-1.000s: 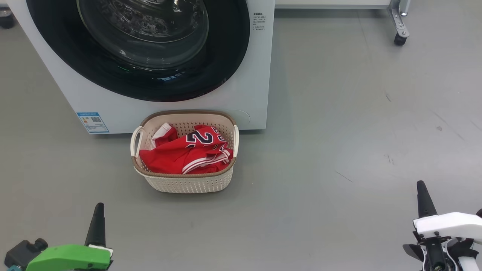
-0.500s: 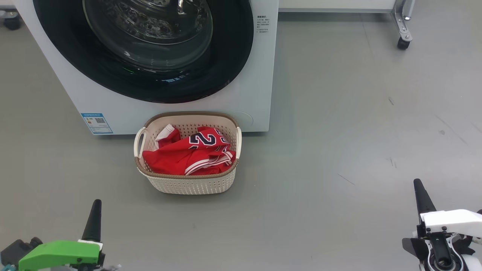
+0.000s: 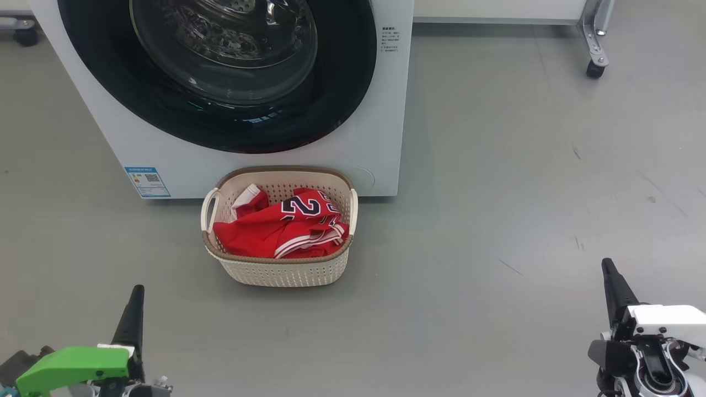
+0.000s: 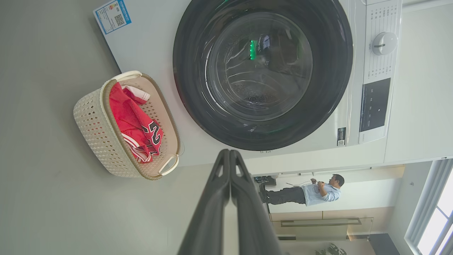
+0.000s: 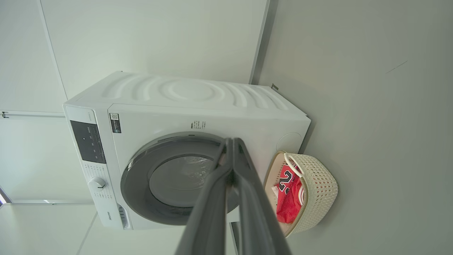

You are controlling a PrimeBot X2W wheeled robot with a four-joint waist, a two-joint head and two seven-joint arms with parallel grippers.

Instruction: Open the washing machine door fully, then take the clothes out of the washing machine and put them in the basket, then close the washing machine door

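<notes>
A: Where do we find the bright red jersey fabric with white trim and navy numbers (image 3: 265,234)?
B: We see it heaped inside the small cream-white perforated plastic basket with the brown rim (image 3: 281,273), which stands on the grey floor (image 3: 496,220) just beside the foot of the big white front-loading washing machine (image 3: 380,138).
A: And the large round door with its glossy black rim (image 3: 353,82)?
B: We read it as shut, flush with the machine's front.
A: The tools?
B: The left tool (image 4: 230,153) and the right tool (image 5: 233,141) each have their two dark fingers pressed together, holding nothing; both hang over bare floor, well apart from the basket.
</notes>
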